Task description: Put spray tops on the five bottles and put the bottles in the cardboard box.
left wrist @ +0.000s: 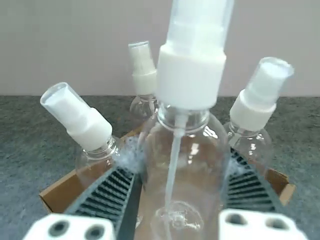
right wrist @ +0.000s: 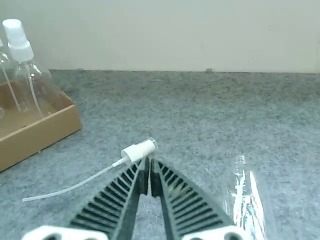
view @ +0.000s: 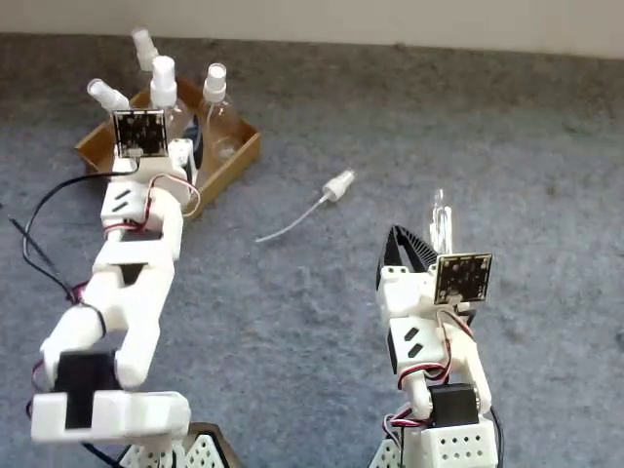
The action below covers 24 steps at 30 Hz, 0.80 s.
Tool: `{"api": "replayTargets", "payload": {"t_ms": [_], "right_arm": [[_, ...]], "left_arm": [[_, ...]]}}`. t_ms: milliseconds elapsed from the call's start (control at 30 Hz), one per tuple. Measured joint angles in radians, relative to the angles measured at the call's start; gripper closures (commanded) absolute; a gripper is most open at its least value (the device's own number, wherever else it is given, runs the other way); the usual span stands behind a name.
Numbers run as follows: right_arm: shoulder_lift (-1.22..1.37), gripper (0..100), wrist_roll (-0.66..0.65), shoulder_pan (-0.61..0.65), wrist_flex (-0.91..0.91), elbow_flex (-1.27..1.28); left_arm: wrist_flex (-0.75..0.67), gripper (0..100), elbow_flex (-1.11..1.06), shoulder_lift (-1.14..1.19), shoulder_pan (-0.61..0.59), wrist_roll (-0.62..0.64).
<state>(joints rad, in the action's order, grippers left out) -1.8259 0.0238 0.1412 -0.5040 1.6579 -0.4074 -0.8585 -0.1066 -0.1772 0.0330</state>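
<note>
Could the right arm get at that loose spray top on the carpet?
Probably yes: the spray top lies on open carpet just ahead of the right gripper, nothing between them, though its shut fingers must open first.

Grey carpet (view: 546,146), pale wall (view: 390,19)

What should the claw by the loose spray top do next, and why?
Probably open up. The right claw is shut and empty, with its tips just behind the spray top. It would have to open before it could take the top, and the bare bottle lying beside it has no top yet.
</note>
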Motion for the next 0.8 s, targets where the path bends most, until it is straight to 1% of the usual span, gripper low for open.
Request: {"api": "replayTargets", "payload": {"t_ms": [400, 800], "right_arm": [[0.000, 99.5, 0.000, 0.000, 0.000, 0.000], [0.000, 99.4, 0.000, 0.000, 0.000, 0.000]], "left_arm": [[-0.003, 90, 0.212, 0.304, -0.009, 0.000], [-0.018, 90, 0.367, 0.486, -0.009, 0.000]]}}
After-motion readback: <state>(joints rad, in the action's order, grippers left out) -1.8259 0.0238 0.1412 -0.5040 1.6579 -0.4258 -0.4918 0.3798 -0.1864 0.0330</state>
